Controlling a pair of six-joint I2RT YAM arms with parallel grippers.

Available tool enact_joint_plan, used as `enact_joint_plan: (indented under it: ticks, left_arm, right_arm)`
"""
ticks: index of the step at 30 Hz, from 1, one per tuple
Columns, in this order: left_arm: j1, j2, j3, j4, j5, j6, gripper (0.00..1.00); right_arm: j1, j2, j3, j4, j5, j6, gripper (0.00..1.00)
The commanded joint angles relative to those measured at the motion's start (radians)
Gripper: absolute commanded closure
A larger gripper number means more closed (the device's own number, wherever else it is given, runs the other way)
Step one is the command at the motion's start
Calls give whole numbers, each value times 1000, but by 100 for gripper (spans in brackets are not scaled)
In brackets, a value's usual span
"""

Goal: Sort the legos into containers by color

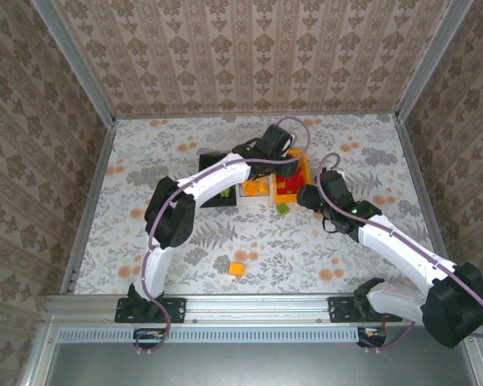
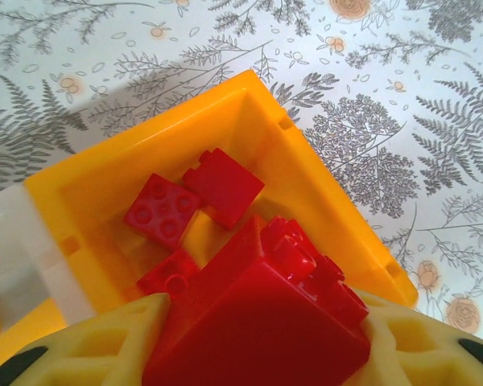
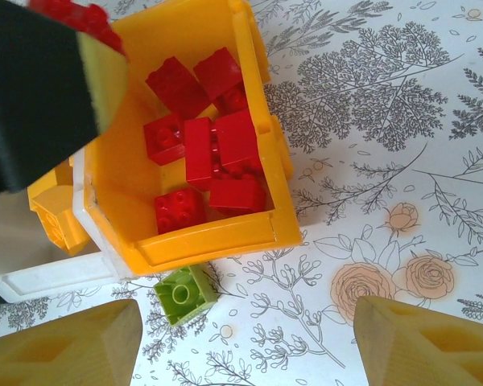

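A table (image 1: 145, 161) covered with a fern and flower print cloth, walled on three sides by patterned panels. Three small open bins stand in a row near the middle, touching side to side: the black bin (image 1: 213, 201) on the left, the white bin (image 3: 48, 277) in the centre, and the orange-yellow bin (image 3: 217, 241) on the right. Orange bricks (image 3: 56, 213) lie in the white bin, and something lime green shows in the black one. The orange-yellow bin holds a loose heap of red bricks (image 3: 213, 145).

A lime green brick (image 3: 185, 295) lies hollow side up on the cloth, just beside the near wall of the orange-yellow bin. A single orange brick (image 1: 236, 268) lies well apart from the bins, toward the near edge of the table.

The left arm (image 1: 185, 193) rises from its base and bends in a long arc over the black and white bins, covering much of them from above. The left gripper (image 2: 253, 346) hangs over the orange-yellow bin, clamped on a red block (image 2: 266, 322) with studs facing away from the camera.

The right arm (image 1: 394, 241) reaches in low from the right. The right gripper (image 3: 241, 346) hovers over the cloth beside the bin's near wall, its jaws wide apart and holding nothing, with the lime green brick just ahead of its left finger.
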Motion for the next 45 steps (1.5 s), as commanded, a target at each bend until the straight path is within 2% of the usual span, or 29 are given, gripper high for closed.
enact_joint_plan:
  ticks: [1, 4, 8, 10, 16, 21, 27, 32, 36, 40, 45]
  left_arm:
    - [10, 36, 79, -82, 27, 27, 47]
    - [8, 36, 100, -83, 29, 21, 33]
    - [-2, -23, 57, -59, 30, 13, 20]
    - [-18, -85, -17, -34, 27, 14, 13]
    - [-65, -347, -360, 46, 14, -12, 0]
    - [-114, -562, -643, 16, -16, -50, 0]
    - [-196, -705, -876, -121, -13, -130, 0]
    - [-273, -755, -980, -182, -4, -211, 1]
    - [-316, -739, -1003, -213, -14, -260, 3]
    - [-330, -725, -1033, -211, -34, -292, 7]
    - [-333, -678, -1069, -162, -4, -317, 15]
  right_arm:
    - [-9, -23, -10, -20, 8, 6, 28]
    - [-12, -23, -12, -15, 3, 9, 27]
    - [-12, -23, -10, -14, 0, 9, 27]
    - [-12, -26, -11, -15, -3, 9, 27]
    - [-12, -15, -18, -4, -41, -3, 27]
    - [-11, 9, -20, 6, -68, -8, 27]
    - [-8, 24, -20, 14, -67, -14, 27]
    - [-8, 29, -20, 18, -66, -12, 27]
    - [-8, 26, -17, 17, -71, -11, 27]
    - [-8, 10, -21, 10, -67, -14, 27]
    - [-9, -6, -24, 2, -54, -20, 27]
